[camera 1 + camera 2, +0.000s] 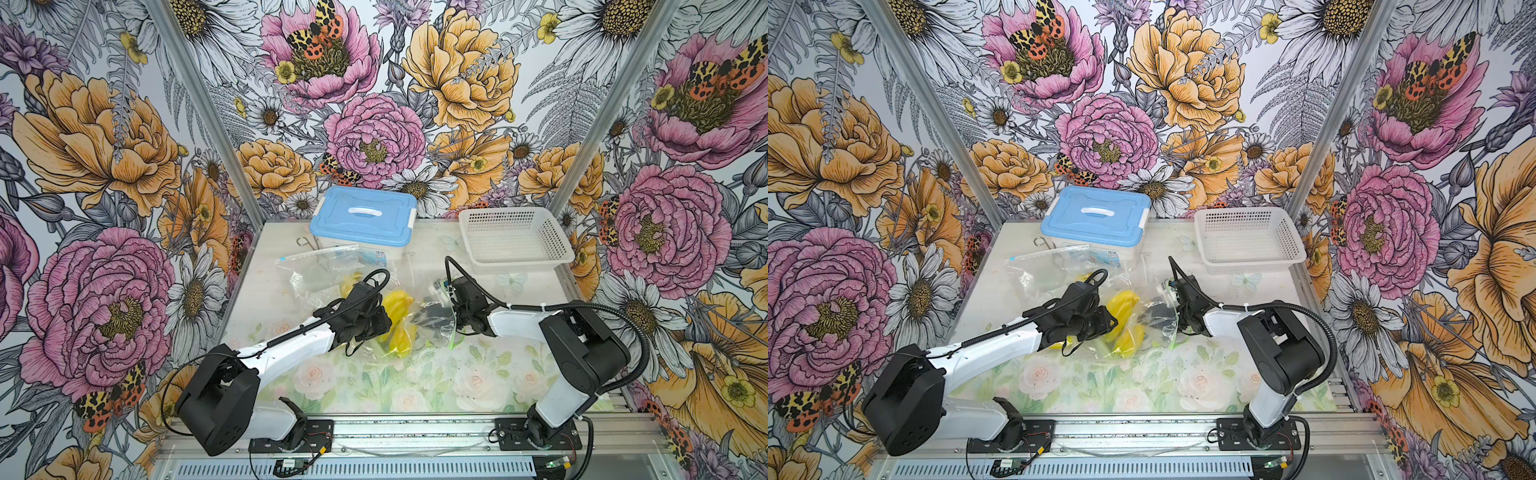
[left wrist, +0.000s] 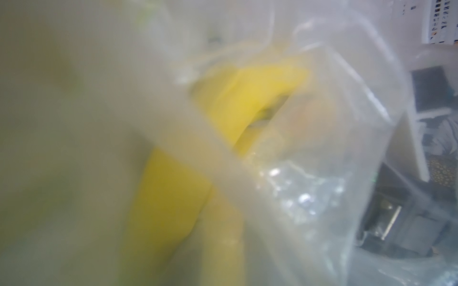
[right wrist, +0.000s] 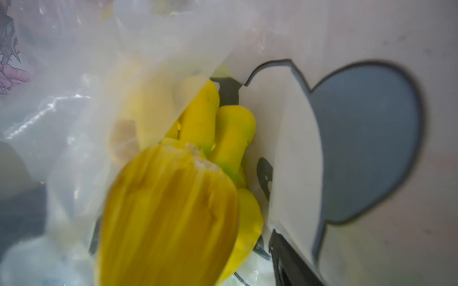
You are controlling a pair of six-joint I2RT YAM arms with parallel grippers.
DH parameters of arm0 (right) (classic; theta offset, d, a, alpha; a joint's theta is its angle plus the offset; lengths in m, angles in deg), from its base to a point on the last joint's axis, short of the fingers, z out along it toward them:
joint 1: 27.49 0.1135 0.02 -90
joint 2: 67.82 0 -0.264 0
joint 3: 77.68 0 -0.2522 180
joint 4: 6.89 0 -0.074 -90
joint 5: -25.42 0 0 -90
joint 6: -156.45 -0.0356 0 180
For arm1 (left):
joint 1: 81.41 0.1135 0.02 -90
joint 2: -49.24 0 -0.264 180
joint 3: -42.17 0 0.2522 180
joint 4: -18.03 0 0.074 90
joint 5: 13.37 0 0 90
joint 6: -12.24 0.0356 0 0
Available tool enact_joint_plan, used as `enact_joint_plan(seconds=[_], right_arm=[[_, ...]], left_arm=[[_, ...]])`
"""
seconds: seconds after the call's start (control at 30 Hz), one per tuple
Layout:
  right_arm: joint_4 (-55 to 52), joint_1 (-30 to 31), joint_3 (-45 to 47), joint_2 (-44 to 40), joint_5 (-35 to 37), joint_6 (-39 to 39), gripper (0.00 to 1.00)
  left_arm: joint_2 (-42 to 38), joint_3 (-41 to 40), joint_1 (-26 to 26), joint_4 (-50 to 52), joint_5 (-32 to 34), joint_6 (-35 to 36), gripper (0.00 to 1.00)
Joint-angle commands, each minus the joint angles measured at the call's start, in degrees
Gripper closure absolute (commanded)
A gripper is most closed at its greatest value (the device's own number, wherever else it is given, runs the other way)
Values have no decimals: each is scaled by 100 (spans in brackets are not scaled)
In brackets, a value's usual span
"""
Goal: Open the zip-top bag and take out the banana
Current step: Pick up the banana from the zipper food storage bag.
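Yellow banana bunch (image 1: pixel 397 313) lay in the crumpled zip-top bag (image 1: pixel 440 332), centre frame.
The left gripper (image 1: pixel 374 326) and right gripper (image 1: pixel 430 316) flanked it; the left was partly shut, the right partly open. Upper centre, behind, stood a blue-lidded box (image 1: pixel 363 216) and white basket (image 1: pixel 515 241).

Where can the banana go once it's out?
Bare table in front of the bag, between the left arm and right arm. A narrow gap between box and basket. The basket looks empty. Crowded mid-table: banana, second bag, both arms.
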Motion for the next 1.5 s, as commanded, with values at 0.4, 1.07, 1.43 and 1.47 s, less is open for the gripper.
enact_joint_plan(seconds=[0.4, 1.07, 1.43, 1.47], right_arm=[[1631, 312, -369, 737, -25, -488, 38], [1029, 384, -617, 727, 482, -167, 79], [183, 237, -62, -411, 666, 409, 79], [106, 201, -4, -545, 674, 445, 79]], left_arm=[[174, -263, 286, -134, -358, 17, 71], [-35, -499, 374, -285, -429, -77, 72], [-752, -216, 825, 89, -318, -34, 67], [-818, -196, 900, 105, -289, -9, 67]])
